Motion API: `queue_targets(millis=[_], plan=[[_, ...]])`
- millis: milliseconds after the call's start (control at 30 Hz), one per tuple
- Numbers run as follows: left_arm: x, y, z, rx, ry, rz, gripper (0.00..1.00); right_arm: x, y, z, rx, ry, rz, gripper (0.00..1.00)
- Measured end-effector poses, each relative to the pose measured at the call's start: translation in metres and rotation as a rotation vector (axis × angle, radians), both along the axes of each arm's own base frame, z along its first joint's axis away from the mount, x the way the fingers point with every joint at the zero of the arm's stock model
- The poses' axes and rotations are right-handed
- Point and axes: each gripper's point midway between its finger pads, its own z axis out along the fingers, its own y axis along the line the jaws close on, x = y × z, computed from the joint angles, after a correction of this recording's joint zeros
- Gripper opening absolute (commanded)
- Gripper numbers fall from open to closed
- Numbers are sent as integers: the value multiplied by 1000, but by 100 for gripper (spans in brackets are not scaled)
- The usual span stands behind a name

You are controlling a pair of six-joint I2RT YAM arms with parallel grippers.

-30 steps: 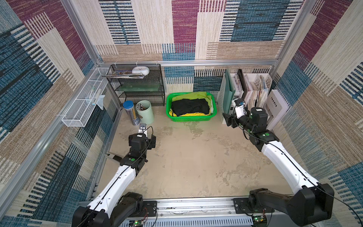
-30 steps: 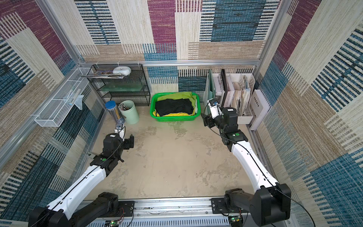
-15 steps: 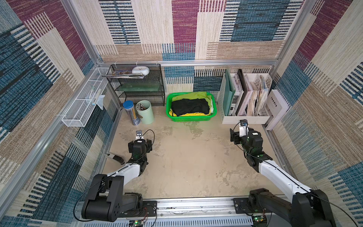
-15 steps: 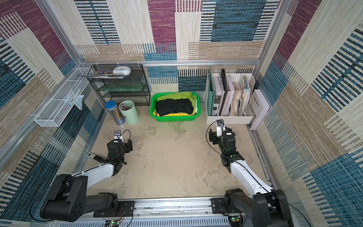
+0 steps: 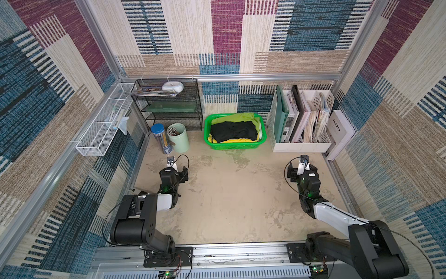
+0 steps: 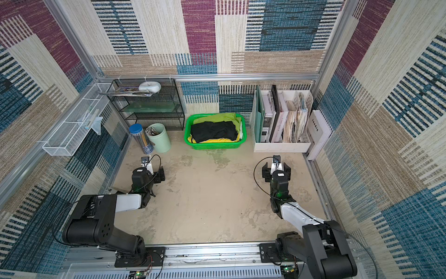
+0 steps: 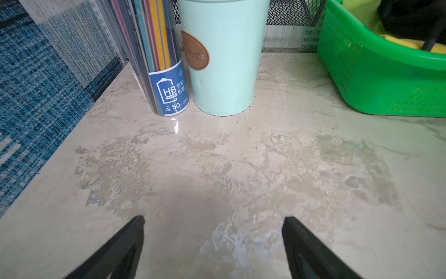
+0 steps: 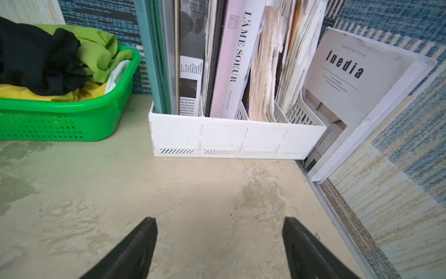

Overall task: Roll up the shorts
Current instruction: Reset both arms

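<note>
The black shorts (image 5: 233, 131) (image 6: 213, 131) lie folded on top of lime-green and yellow cloths in a green basket (image 5: 235, 145) (image 6: 214, 145) at the back middle. Both arms are drawn back and low over the bare tabletop, well short of the basket. My left gripper (image 5: 178, 172) (image 7: 213, 219) is open and empty, pointing at the cups. My right gripper (image 5: 300, 170) (image 6: 276, 169) (image 8: 219, 221) is open and empty, facing the file organiser. The right wrist view shows the shorts (image 8: 36, 60) bunched in the basket (image 8: 60, 125). The left wrist view catches only the basket's corner (image 7: 376, 79).
A pencil tube (image 5: 161, 137) and a mint cup (image 5: 178, 137) stand at the back left, before a black wire shelf (image 5: 169, 106). A white file organiser (image 5: 301, 120) and a leaning "Inedia" book (image 5: 339, 132) fill the back right. A white wire basket (image 5: 101, 130) hangs on the left wall.
Both arms have pulled back from the rear of the table toward the front and folded down. The right gripper has left the organiser's side. The shorts have not moved.
</note>
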Motion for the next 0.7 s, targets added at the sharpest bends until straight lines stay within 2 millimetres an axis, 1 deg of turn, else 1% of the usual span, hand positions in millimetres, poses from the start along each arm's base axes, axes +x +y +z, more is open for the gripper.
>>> queue_targets(millis=[333, 467, 633, 700], plan=[[0, -4, -1, -4, 2, -24, 100, 12, -12, -22, 26, 3, -51, 88], [0, -4, -1, -4, 2, -25, 100, 18, -17, -27, 31, 1, -67, 88], [0, -4, -1, -4, 2, -25, 100, 32, -19, -34, 33, 12, -69, 87], [0, -4, -1, -4, 2, -25, 100, 36, -19, -32, 43, 8, -59, 87]])
